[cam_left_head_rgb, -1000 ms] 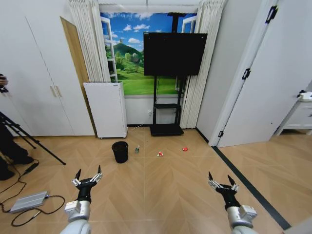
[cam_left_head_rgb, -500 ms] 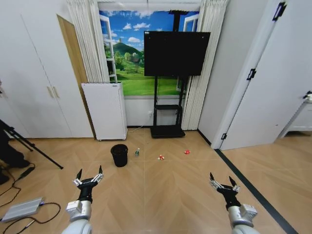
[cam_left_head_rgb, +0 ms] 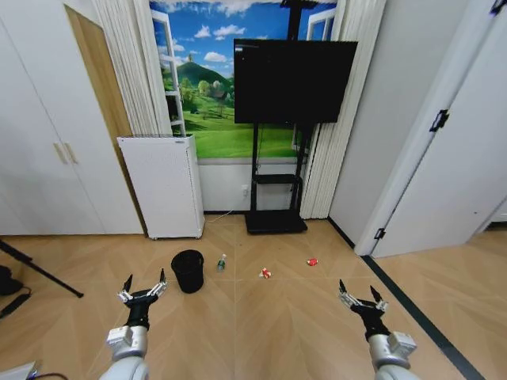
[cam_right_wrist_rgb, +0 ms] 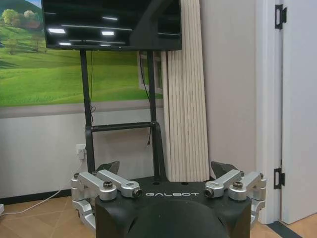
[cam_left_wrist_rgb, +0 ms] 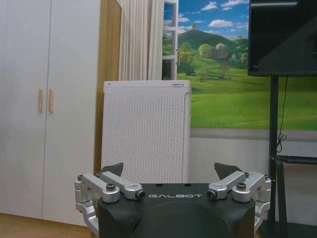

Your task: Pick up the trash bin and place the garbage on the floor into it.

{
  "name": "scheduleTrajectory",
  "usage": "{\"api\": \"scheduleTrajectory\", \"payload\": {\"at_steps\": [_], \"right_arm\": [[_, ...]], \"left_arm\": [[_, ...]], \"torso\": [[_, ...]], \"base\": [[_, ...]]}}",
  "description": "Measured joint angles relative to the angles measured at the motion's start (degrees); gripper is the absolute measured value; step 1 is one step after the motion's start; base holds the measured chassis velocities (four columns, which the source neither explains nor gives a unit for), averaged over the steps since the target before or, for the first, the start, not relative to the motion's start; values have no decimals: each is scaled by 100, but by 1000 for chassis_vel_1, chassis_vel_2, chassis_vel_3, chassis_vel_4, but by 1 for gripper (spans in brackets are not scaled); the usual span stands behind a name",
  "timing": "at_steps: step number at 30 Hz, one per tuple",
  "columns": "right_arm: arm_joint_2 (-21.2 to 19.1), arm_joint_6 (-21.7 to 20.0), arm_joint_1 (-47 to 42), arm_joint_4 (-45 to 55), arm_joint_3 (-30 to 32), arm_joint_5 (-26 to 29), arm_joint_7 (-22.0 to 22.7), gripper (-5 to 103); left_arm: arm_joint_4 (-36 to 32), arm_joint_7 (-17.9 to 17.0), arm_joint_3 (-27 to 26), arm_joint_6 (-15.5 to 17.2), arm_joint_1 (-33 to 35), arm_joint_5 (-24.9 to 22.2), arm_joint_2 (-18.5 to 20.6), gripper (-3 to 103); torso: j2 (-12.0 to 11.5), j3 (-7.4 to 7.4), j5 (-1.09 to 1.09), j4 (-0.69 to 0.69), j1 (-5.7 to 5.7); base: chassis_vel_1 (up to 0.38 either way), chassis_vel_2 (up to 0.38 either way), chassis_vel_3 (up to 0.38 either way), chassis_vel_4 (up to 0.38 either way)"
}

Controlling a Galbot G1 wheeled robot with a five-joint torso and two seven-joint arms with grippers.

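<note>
Left tool [cam_left_head_rgb: 143, 284] is held well above the floor [cam_left_head_rgb: 261, 324], fingers spread wide, gripping nothing. Right tool [cam_left_head_rgb: 357, 294] is level with it on the far side, likewise spread and empty. The bin [cam_left_head_rgb: 188, 271] stands upright just ahead of the left tool, slightly toward the right one. The bottle [cam_left_head_rgb: 221, 262] lies just to the right of the bin. One red wrapper [cam_left_head_rgb: 264, 273] lies ahead between the tools; a second [cam_left_head_rgb: 312, 261] is ahead of the right tool. White appliance [cam_left_head_rgb: 162, 187] stands against the wall behind the bin.
</note>
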Motion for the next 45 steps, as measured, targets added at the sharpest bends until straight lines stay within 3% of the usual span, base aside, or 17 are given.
{"api": "scheduleTrajectory", "payload": {"at_steps": [2,6,8,9,11,13,16,19,21,24,27,31,34,37,38,41,45], "right_arm": [[3,16,0,5,-2,12,5,100],[5,25,2,7,-6,32,7,100],[5,46,3,7,-3,36,10,100],[6,52,6,5,-5,38,10,100],[6,58,6,-4,-5,39,10,100],[6,94,14,-42,-7,38,9,100],[8,106,30,-79,-24,38,6,100],[11,115,57,-111,-48,29,7,100],[16,117,79,-136,-74,20,8,100],[19,117,110,-166,-103,22,13,100],[16,117,132,-213,-128,27,5,100],[15,165,175,-269,-155,26,10,100],[16,280,233,-341,-205,-21,60,100],[21,326,250,-365,-212,-31,69,100],[23,364,268,-391,-230,-34,68,100],[24,406,272,-422,-244,-49,65,100],[26,453,288,-461,-285,-49,59,100]], "left_arm": [[-2,1,-6,-7,6,0,0,100],[-3,0,-9,-15,9,0,2,100],[-1,3,-4,-16,8,0,2,100],[-2,-1,-5,-16,2,0,3,100],[0,-1,-3,-17,2,1,3,100],[26,3,3,-17,-10,2,7,100],[44,1,4,-18,-25,3,11,100],[74,2,8,-17,-45,3,14,100],[91,1,9,-17,-64,3,20,100],[122,0,13,-9,-88,2,30,100],[149,0,20,4,-114,1,33,100],[171,-11,40,22,-136,-20,34,100],[181,-51,59,65,-156,-84,33,100],[181,-72,70,144,-167,-134,29,100],[181,-79,69,161,-174,-143,29,100],[188,-104,74,174,-174,-142,29,100],[212,-118,83,178,-173,-132,24,100]], "torso": [[1,0,-9,-2,0],[0,0,6,1,0],[1,-1,-11,-2,0],[1,0,2,-1,0],[0,0,6,-1,0],[2,-1,-10,-2,-2],[1,-1,4,-1,-2],[2,-1,-10,-2,-2],[1,-1,4,-1,-2],[2,-1,-9,-2,-2],[1,0,1,-1,-2],[2,-1,-8,-2,-2],[0,1,3,2,3],[0,1,-10,-3,4],[-1,1,7,3,5],[-1,0,-7,0,3],[-56,-35,-2,5,-25]], "base": [[-369,366,369,-383],[-350,376,343,-371],[-342,359,342,-350],[-345,357,332,-339],[-338,360,335,-339],[-349,326,356,-345],[-359,352,355,-348],[-354,359,354,-360],[-351,353,358,-357],[-357,349,359,-356],[-339,362,351,-352],[-325,342,356,-343],[-296,334,336,-308],[-228,213,188,-225],[-118,155,87,-29],[-96,59,38,-22],[41,-58,-56,34]]}}
